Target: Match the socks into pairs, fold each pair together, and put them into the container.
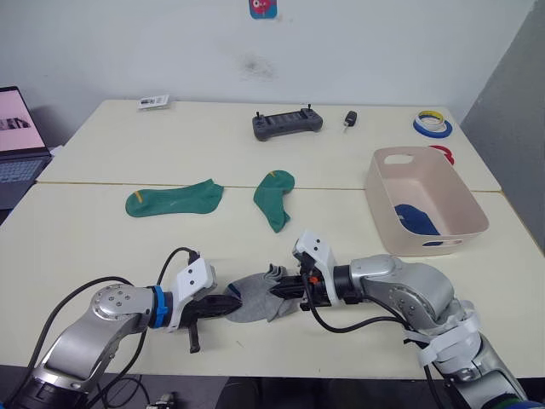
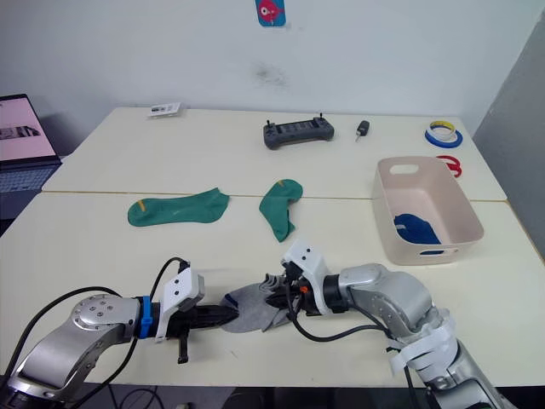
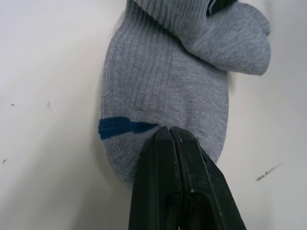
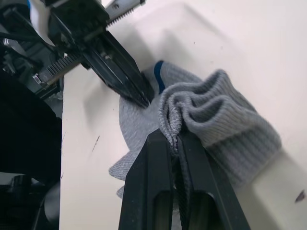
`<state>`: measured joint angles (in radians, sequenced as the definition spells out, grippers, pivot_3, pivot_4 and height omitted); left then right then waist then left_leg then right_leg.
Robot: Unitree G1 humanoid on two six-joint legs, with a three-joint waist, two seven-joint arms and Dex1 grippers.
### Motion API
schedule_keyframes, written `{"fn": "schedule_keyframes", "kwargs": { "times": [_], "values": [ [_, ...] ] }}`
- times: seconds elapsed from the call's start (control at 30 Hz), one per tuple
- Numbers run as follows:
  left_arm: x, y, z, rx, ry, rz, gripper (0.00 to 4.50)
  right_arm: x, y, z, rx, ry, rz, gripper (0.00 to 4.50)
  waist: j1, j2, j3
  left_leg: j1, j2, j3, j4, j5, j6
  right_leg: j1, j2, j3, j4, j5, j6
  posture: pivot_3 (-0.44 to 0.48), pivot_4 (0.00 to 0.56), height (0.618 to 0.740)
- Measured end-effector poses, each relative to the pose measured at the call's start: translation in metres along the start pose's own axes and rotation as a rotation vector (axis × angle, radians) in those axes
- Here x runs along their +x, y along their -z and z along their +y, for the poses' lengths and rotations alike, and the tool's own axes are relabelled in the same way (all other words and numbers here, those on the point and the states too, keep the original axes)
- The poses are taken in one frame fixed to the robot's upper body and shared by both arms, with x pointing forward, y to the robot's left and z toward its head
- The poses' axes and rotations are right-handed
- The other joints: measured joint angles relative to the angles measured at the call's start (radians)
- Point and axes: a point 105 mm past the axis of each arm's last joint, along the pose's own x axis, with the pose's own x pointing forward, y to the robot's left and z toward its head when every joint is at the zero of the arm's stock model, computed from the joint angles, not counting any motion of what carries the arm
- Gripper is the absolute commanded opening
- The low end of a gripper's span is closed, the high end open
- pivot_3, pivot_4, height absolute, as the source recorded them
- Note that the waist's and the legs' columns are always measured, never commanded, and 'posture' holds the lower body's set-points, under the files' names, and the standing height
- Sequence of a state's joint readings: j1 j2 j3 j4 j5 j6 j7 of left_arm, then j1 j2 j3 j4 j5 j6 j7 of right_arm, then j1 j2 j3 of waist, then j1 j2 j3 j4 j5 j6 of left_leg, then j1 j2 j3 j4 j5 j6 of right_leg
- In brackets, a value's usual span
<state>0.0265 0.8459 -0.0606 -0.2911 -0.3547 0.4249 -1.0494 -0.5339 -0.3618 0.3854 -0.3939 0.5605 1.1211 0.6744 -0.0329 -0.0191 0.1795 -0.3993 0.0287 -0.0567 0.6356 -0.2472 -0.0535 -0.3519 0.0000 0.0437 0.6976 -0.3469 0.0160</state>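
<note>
We are mid-fold on the grey socks (image 1: 260,296) at the near table (image 1: 102,247) edge — the left gripper (image 3: 169,135) is clamped on the toe end, the right gripper (image 4: 171,139) on the cuffs. Next we bring cuffs over toe, then carry right to the container (image 1: 464,204), blue pair (image 1: 415,219) inside. Two green socks (image 1: 174,200) wait behind — nothing blocks us.

On the cream table (image 1: 128,247), a black handheld controller (image 1: 287,123), a small black key fob (image 1: 349,118) and tape rolls (image 1: 433,124) are seen; an open laptop (image 1: 19,141) is noted at the left edge
</note>
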Motion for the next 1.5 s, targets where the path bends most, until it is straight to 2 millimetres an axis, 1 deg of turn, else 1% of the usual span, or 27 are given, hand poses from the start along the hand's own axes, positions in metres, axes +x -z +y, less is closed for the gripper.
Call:
{"fn": "schedule_keyframes", "kwargs": {
  "times": [0.1,0.17,0.33,0.53,0.63,0.7,0.73,0.8,0.83,0.9,0.93,1.03,1.1,1.23,1.27,1.37,1.5],
  "values": [
    [0.002,0.001,0.001,0.008,-0.002,-0.009,0.0,0.005,-0.015,0.009,-0.015,-0.053,-0.027,0.03,0.0,0.0,0.0,0.0,0.0,0.0,0.0,0.0,0.0,0.0,0.0,0.0,0.0,0.0,0.0,0.0,0.15,0.74],
    [0.002,0.001,0.001,0.007,-0.002,-0.014,0.0,0.011,-0.017,0.016,-0.002,-0.089,-0.037,0.03,0.001,0.0,0.0,0.0,0.0,-0.001,0.0,0.0,0.0,0.0,0.0,0.0,0.0,0.0,0.0,0.0,0.15,0.74],
    [0.003,0.001,0.001,0.01,-0.001,-0.018,0.0,0.029,-0.01,0.023,0.034,-0.135,-0.004,0.03,0.001,0.0,-0.001,0.0,-0.001,0.0,0.0,0.0,0.0,0.0,-0.001,0.0,0.0,0.0,0.0,0.0,0.15,0.74],
    [0.001,0.004,-0.002,0.003,-0.008,-0.014,0.0,0.047,0.002,0.014,0.054,-0.111,0.027,0.03,-0.001,0.001,-0.001,0.0,0.0,0.0,0.0,0.0,0.0,0.0,-0.001,0.0,0.0,0.0,0.0,0.0,0.15,0.74],
    [0.0,0.003,-0.002,0.004,-0.014,-0.018,0.0,0.052,0.004,0.011,0.054,-0.098,0.03,0.03,-0.002,0.001,-0.001,0.0,0.0,0.0,0.0,0.0,0.0,0.0,-0.001,0.0,0.0,0.0,0.0,0.0,0.15,0.74],
    [-0.001,0.002,-0.001,0.004,-0.021,-0.022,0.0,0.054,0.003,0.011,0.059,-0.095,0.023,0.6,-0.002,0.001,-0.001,0.0,0.0,-0.001,0.0,0.0,0.0,0.0,-0.001,0.0,0.0,0.0,0.0,0.0,0.15,0.74],
    [-0.002,0.002,-0.001,0.001,-0.024,-0.022,0.0,0.056,0.002,0.011,0.061,-0.09,0.019,0.79,-0.002,0.001,-0.001,0.0,0.001,-0.001,0.0,0.0,0.0,0.0,0.0,0.0,0.0,0.0,0.0,0.0,0.15,0.74],
    [-0.003,0.002,-0.001,-0.004,-0.026,-0.019,0.0,0.056,0.0,0.012,0.062,-0.091,0.012,1.5,-0.003,0.001,-0.001,0.0,0.001,-0.001,-0.001,0.0,0.0,-0.001,0.0,0.0,0.0,0.0,0.0,0.0,0.15,0.74],
    [-0.003,0.002,-0.002,-0.007,-0.027,-0.019,0.0,0.055,-0.001,0.011,0.066,-0.089,0.009,1.87,-0.003,0.001,-0.001,0.0,0.001,-0.001,-0.001,0.0,0.0,-0.001,0.0,0.0,0.0,0.0,0.0,0.0,0.15,0.74],
    [-0.005,0.003,-0.001,-0.023,-0.036,-0.024,0.0,0.047,-0.005,0.012,0.068,-0.087,0.001,2.58,-0.003,0.001,0.0,0.0,0.001,0.0,-0.001,0.0,0.0,-0.001,0.0,0.0,0.0,0.0,0.0,0.0,0.15,0.74],
    [-0.007,0.004,0.0,-0.036,-0.048,-0.025,0.0,0.04,-0.009,0.011,0.075,-0.086,-0.009,2.86,-0.003,0.001,0.0,0.0,0.001,-0.001,-0.001,0.0,0.0,-0.001,0.0,0.0,0.0,0.0,0.0,0.0,0.15,0.74],
    [-0.013,0.006,0.003,-0.093,-0.094,-0.048,0.0,0.019,-0.018,0.015,0.076,-0.107,-0.044,2.86,-0.003,0.001,0.0,0.0,0.001,-0.001,-0.001,0.0,0.0,-0.001,0.0,0.0,0.0,0.0,0.0,0.0,0.15,0.74],
    [-0.018,0.008,0.005,-0.134,-0.118,-0.06,0.0,0.007,-0.019,0.017,0.062,-0.125,-0.045,2.86,-0.003,0.001,0.0,0.0,0.001,-0.001,-0.001,0.0,0.0,-0.001,0.0,0.0,0.0,0.0,0.0,0.0,0.15,0.74],
    [-0.03,0.014,0.003,-0.217,-0.154,-0.069,0.0,-0.002,-0.015,0.015,0.036,-0.118,-0.04,2.86,-0.005,0.001,0.0,0.0,0.001,-0.001,-0.001,0.0,0.0,-0.001,0.0,0.0,0.0,0.0,0.0,0.0,0.15,0.74],
    [-0.035,0.015,0.003,-0.242,-0.165,-0.07,0.0,-0.003,-0.016,0.012,0.016,-0.103,-0.05,2.69,-0.006,0.0,0.0,0.0,0.001,-0.001,-0.002,0.0,0.0,-0.001,0.0,0.0,0.0,0.0,0.0,0.0,0.15,0.74],
    [-0.048,0.016,0.004,-0.299,-0.199,-0.084,0.0,-0.006,-0.022,0.006,-0.043,-0.061,-0.091,1.93,-0.006,0.0,0.0,0.0,0.001,-0.001,-0.002,0.0,0.0,-0.001,0.0,0.0,0.0,0.0,0.0,0.0,0.15,0.74],
    [-0.073,0.008,0.015,-0.32,-0.282,-0.124,0.0,-0.001,-0.023,0.004,-0.119,-0.03,-0.106,0.48,-0.006,0.0,0.001,0.0,0.001,-0.001,-0.002,0.0,0.0,-0.001,-0.001,0.0,0.0,0.0,0.0,0.0,0.15,0.74]
  ]
}}
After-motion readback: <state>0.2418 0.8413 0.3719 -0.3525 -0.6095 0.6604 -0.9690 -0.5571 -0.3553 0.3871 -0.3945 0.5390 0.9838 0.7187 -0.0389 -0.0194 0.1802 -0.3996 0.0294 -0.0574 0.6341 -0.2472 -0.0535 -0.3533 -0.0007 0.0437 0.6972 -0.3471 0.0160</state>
